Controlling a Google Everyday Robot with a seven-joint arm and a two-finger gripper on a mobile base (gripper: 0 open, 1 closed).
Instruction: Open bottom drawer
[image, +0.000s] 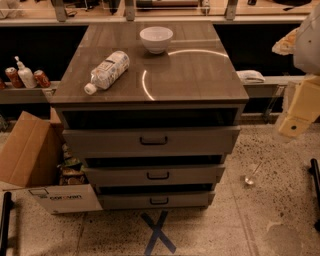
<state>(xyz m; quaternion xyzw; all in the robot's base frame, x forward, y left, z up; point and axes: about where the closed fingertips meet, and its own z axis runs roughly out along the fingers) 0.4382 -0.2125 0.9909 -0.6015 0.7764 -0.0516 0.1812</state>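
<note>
End effector (295, 117) (cream-yellow; spread or pressed together, cannot tell) hangs at right, well apart from slim grey-brown bottom drawer (159, 200). Drawer looks barely ajar, whole pull left.

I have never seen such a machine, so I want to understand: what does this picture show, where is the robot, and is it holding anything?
There is only one picture, from the robot's camera, looking down at a grey-brown drawer cabinet. The pale cream shapes at the right edge are the robot's arm. Its gripper hangs there, apart from the cabinet, with nothing visibly held. On the cabinet top, a white bowl stands and a plastic bottle lies on its side. The bottom drawer is the lowest, slimmest of the three fronts. A cardboard box sits on the floor at the left.
</note>
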